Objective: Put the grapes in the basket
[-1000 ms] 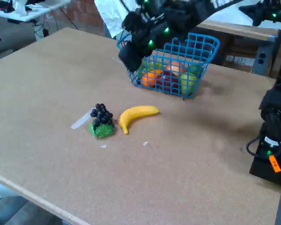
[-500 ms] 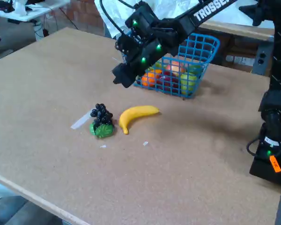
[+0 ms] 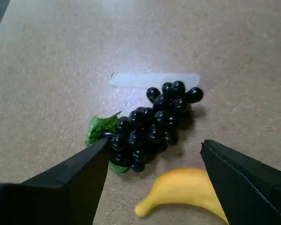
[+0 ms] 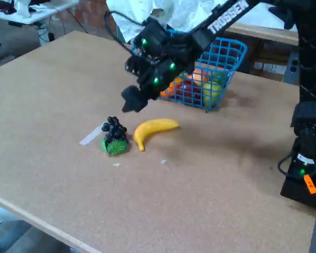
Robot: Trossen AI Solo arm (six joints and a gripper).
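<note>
Fixed view: a small bunch of dark purple-black toy grapes [image 4: 114, 135] with a bright green leafy end lies on the tan fibreboard table [image 4: 210, 195], touching nothing but the tabletop and a pale strip of tape [image 4: 90, 135] at its left. A yellow toy banana [image 4: 151, 129] lies just beside the bunch on the right, apart from it. The black gripper [image 4: 131, 99] of the arm hangs above the table, up and to the right of the bunch, clear of it. Behind the arm stands the blue wire-mesh rectangular basket [image 4: 226, 63] with flared sides; it holds several fruits, among them an orange one, a red one and a green one. The bunch is well apart from the basket, on the bare table.

Wrist view: the two black fingers [image 3: 79, 180] stand wide apart, nothing between them. The grapes [image 3: 152, 124] lie below and ahead of the gap, leafy end toward the left finger, round berries running up to the right against the tape strip [image 3: 152, 80]. The banana [image 3: 185, 191] shows between the fingers at the lower edge.
</note>
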